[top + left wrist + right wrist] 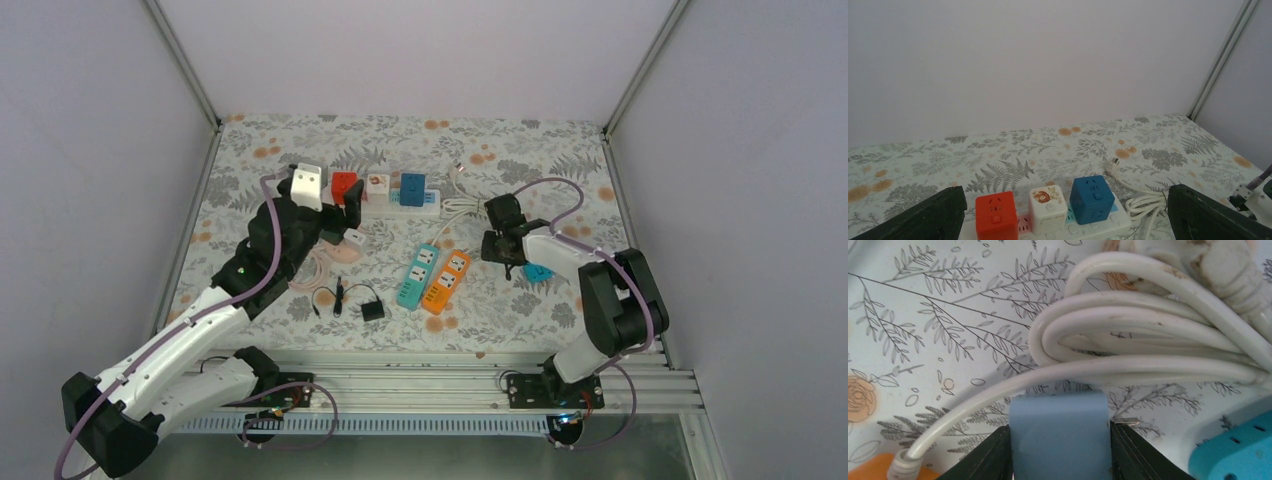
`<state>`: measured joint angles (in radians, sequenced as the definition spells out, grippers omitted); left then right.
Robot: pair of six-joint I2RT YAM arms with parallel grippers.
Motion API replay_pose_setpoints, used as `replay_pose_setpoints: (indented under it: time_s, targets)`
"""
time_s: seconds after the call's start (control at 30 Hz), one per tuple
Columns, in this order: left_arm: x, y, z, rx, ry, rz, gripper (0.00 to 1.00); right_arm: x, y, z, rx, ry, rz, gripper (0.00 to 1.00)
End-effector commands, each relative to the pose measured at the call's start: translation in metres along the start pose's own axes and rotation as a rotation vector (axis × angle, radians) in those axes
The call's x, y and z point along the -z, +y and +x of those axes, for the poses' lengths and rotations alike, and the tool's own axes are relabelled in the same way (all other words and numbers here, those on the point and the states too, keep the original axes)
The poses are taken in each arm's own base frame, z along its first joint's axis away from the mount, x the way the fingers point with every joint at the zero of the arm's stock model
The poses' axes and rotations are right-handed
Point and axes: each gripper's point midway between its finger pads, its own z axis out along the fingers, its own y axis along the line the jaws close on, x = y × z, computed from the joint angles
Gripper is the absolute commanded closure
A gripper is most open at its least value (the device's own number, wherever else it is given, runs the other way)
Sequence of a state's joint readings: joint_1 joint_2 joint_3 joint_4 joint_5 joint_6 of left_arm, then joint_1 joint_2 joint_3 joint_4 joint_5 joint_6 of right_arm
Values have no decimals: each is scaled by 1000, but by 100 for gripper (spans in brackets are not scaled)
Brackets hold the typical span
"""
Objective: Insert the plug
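Clamping the right gripper (pixel 507 258) onto a pale blue plug (pixel 1058 437), pinching its two flat sides between dark fingers (pixel 990 457) and baring one metal prong (pixel 1126 422) at the plug's right edge. Holding that plug low over the floral tablecloth (pixel 923 300), close against a coiled white cable (pixel 1148 335) and just beside a turquoise socket block (pixel 1240 455) at the lower right of the wrist view; touching the cloth or hanging clear of it, impossible to tell. Working, as seen from overhead, to the right of a teal strip (pixel 417 275) and an orange strip (pixel 447 280) lying side by side near the table's middle. Spreading the left gripper (pixel 1065 217) fully wide, grasping nothing, and hovering near a white power strip (pixel 1100 227) toward the far side of the table. Looking down from that wrist on three cube adapters plugged in a row: a red cube (pixel 995 215), a white cube (pixel 1048 207) with a small printed figure, and a blue cube (pixel 1092 197). Taking in, just past the strip's right end, a white plug head (pixel 1113 167) on loose cord, and, from overhead, nearer the arm bases, a black adapter (pixel 372 311) with a thin black cord (pixel 335 298).
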<state>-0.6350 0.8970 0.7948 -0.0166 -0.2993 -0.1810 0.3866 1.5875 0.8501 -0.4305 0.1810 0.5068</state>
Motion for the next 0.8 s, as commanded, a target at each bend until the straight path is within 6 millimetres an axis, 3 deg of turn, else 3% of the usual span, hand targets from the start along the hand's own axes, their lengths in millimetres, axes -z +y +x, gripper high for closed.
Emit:
replay_pose_setpoints:
  time_s: [0.0, 0.2, 0.4, 0.53, 0.77]
  targets:
    - [-1, -8, -15, 25, -28, 36, 0, 19, -4, -10, -13, -50, 22, 57]
    - [-16, -20, 1, 52, 33, 87, 0, 67, 18, -37, -59, -182, -148, 56]
    - [-34, -50, 26, 144, 92, 238, 0, 139, 85, -62, -124, -298, -633, 55]
    - [-42, -70, 42, 243, 122, 346, 0, 181, 111, -73, -195, -345, -839, 57]
    - [-57, -93, 79, 363, 182, 385, 3, 185, 123, -68, -474, -219, -932, 58]
